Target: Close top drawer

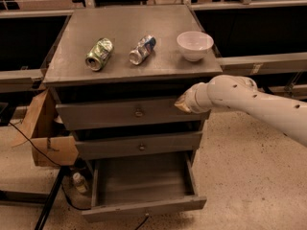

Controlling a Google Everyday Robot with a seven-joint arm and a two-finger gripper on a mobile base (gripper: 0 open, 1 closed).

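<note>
claw (179, 104) at top drawer (115, 113) front

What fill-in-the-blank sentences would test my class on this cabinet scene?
1. The claw is at the front of the top drawer, below the white ___.
2. The cabinet has ___ drawers.
3. The drawer pulled out farthest is the ___ one.
Missing words: bowl; three; lowest.
</note>
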